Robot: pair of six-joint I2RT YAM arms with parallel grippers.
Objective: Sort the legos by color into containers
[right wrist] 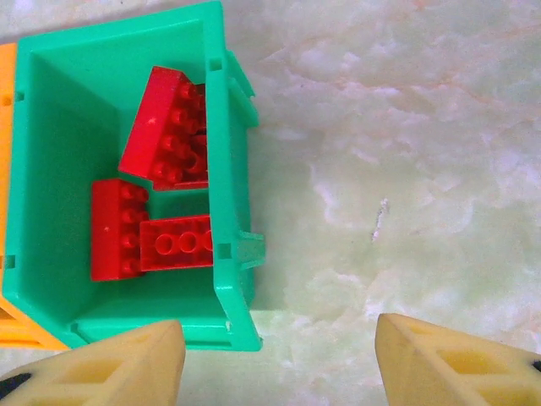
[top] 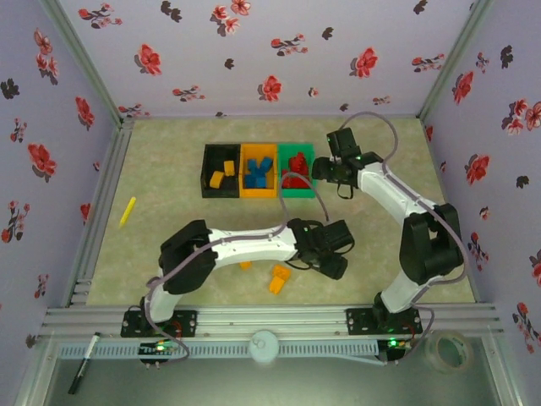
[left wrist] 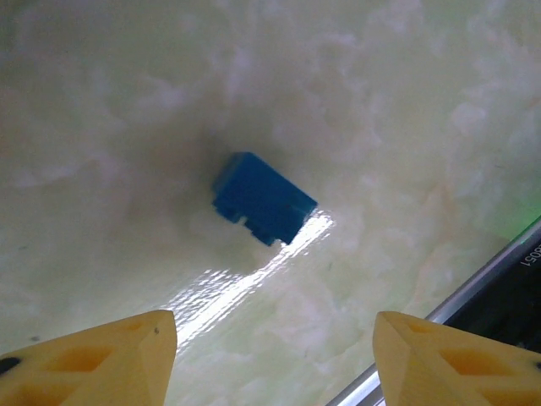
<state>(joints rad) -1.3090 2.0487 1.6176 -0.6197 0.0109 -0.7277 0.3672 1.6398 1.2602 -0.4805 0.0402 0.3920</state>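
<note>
While a thin yellow stick [top: 127,211] lies alone at the far left of the table [top: 169,220], the three joined containers stand in a row toward the back. From left to right they are a black bin [top: 205,169] with yellow bricks [top: 221,173], an orange bin [top: 259,194] with blue bricks [top: 259,172], and a green bin [top: 297,194] with red bricks [right wrist: 165,127].

Nearer the arms, two loose orange bricks [top: 279,277] rest on the table just beside the left arm's forearm.

To their right, the left gripper [left wrist: 272,330] hangs over the table with its fingers wide apart and nothing between them. One blue brick [left wrist: 262,199] lies straight ahead of it, a touch left of centre. Its long axis runs on a diagonal, skewed to the line between the two fingertips, so the wrist likely needs a turn before closing. The left arm is clearly the nearer one. A metal rail [left wrist: 473,313] crosses the lower right corner of the wrist view, near the brick but apart from it. Nothing else crowds the brick.

Farther back, the right gripper [right wrist: 279,326] hovers at the green bin's right wall, fingers spread and empty, well apart from the blue brick. The orange bin lies back and to the left of the left gripper.
</note>
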